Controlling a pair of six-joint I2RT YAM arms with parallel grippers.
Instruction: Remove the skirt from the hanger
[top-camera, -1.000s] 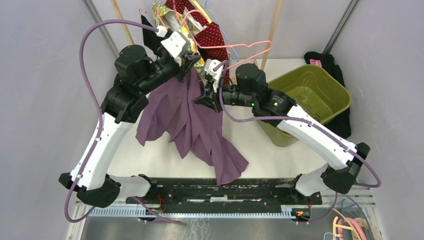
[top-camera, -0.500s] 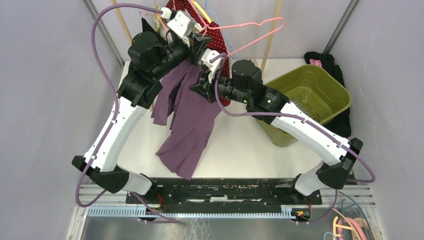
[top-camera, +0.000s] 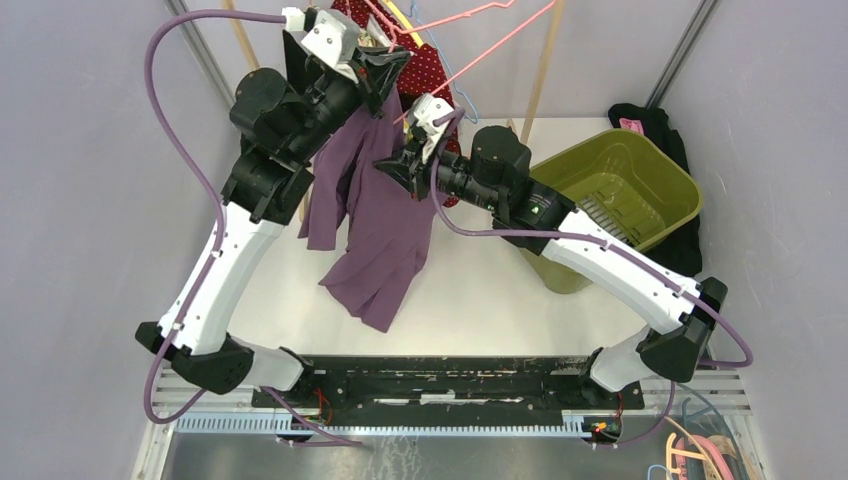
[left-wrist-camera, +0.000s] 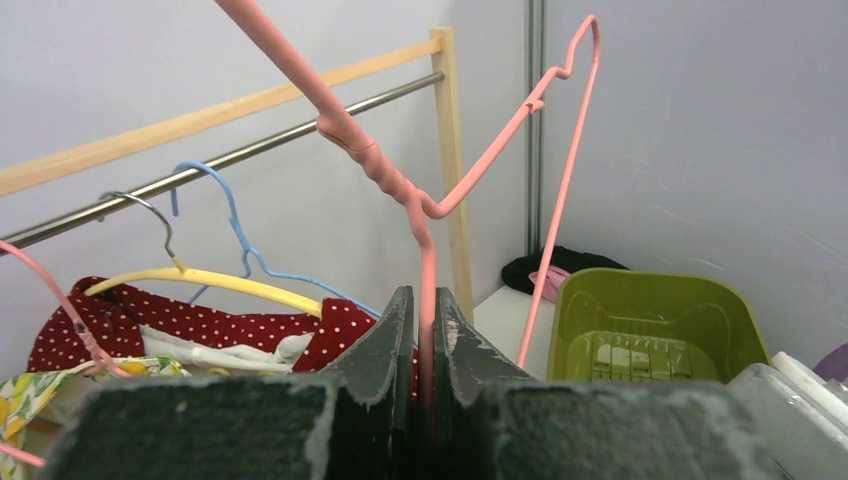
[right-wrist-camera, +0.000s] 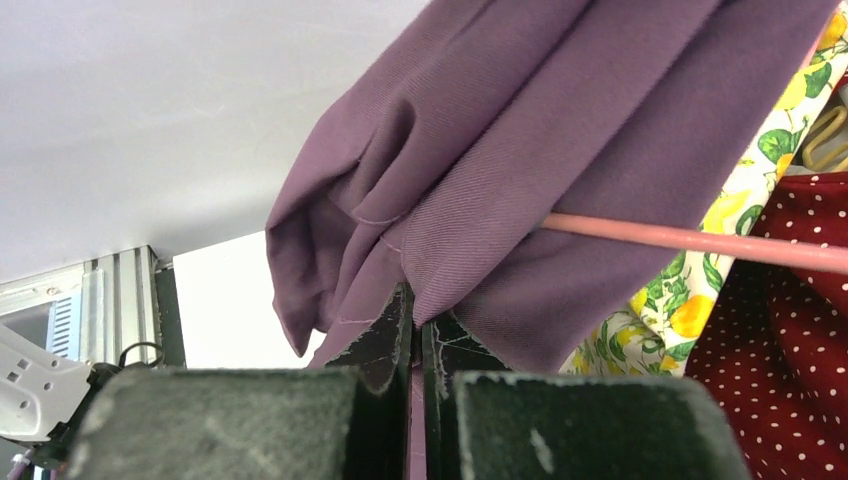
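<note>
No text, label or number could be read on the purple fabric skirt (top-camera: 385, 230), pink wire hanger (left-wrist-camera: 375, 165), or olive-green plastic basket (top-camera: 655, 180) at three o'clock.

Two arms of glossy white link shells (top-camera: 215, 290), bulky black joint housings (top-camera: 265, 105), long looping purple cables (top-camera: 150, 80), white wrist camera brackets (top-camera: 325, 35), tiny green light (top-camera: 534, 209) on the right forearm, scuffed black tapered fingers (left-wrist-camera: 385, 350), black base rail (top-camera: 440, 385)
</note>
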